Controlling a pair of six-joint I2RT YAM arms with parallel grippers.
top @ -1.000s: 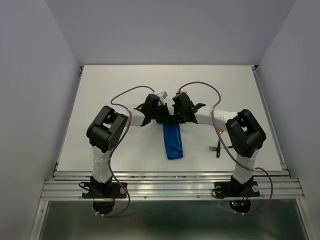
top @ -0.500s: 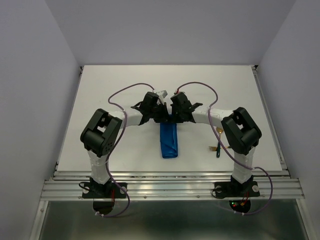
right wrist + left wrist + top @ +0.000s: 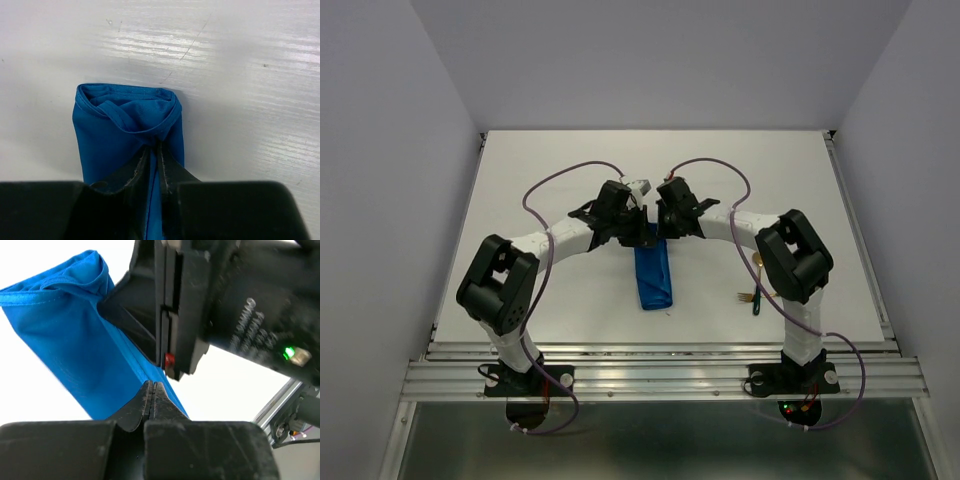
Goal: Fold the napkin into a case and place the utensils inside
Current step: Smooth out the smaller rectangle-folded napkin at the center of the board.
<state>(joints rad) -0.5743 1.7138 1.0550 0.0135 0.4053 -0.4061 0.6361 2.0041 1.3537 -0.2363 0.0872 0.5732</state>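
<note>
The blue napkin [image 3: 653,278] lies as a narrow folded strip at the table's middle, with its open, rolled end [image 3: 127,102] away from the right wrist camera. Both grippers meet at its far end. My right gripper [image 3: 154,148] [image 3: 661,236] has its jaws a sliver apart with a gathered fold of the napkin [image 3: 110,135] pinched between them. Beside it, my left gripper [image 3: 151,385] [image 3: 642,240] is shut at the edge of the napkin [image 3: 75,350], and no blue shows between its jaws. The utensils lie inside the right arm's bend: the fork [image 3: 748,298] and, partly hidden, the spoon [image 3: 758,260].
The right gripper's black body [image 3: 210,305] fills the left wrist view, close above the cloth. The right arm's elbow [image 3: 792,258] hangs over the utensils. A metal rail [image 3: 660,352] runs along the table's near edge.
The left gripper has risen and both grippers have shifted slightly, and the napkin has slid a little up and to the left with them. The right jaws have parted slightly.
</note>
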